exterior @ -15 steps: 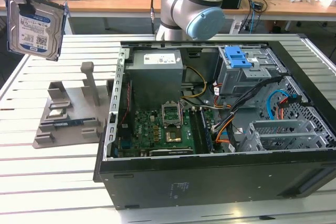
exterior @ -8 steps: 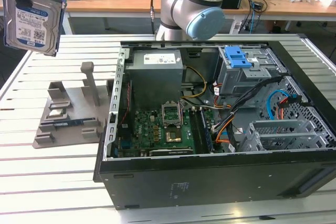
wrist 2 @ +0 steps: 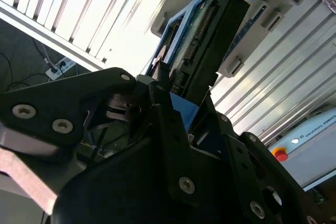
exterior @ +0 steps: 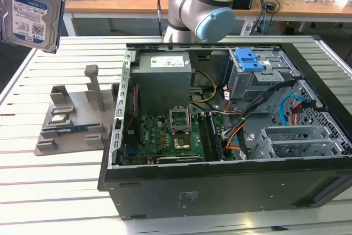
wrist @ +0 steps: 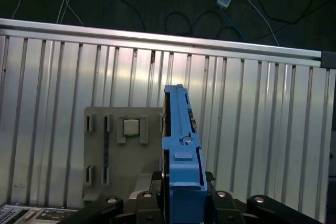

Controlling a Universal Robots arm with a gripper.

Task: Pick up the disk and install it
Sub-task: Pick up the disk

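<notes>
The disk (exterior: 30,17), silver with a white-and-blue label, hangs high above the table at the exterior view's far left, well clear of the open computer case (exterior: 220,191). In the first wrist view I see the disk (wrist: 181,140) edge-on with its blue side rail upright, and my gripper (wrist: 182,184) is shut on its lower end. The second wrist view shows the disk (wrist 2: 210,40) end-on with its connector edge, clamped between the black fingers (wrist 2: 168,124) of the gripper (wrist 2: 178,103).
Below the disk lies a grey parts fixture (exterior: 71,119) on the slatted table (exterior: 33,191). Inside the case sit a grey power-supply box (exterior: 163,81), the mainboard, cables, and a drive cage with a blue latch bracket (exterior: 248,59). The arm's base (exterior: 203,4) stands behind.
</notes>
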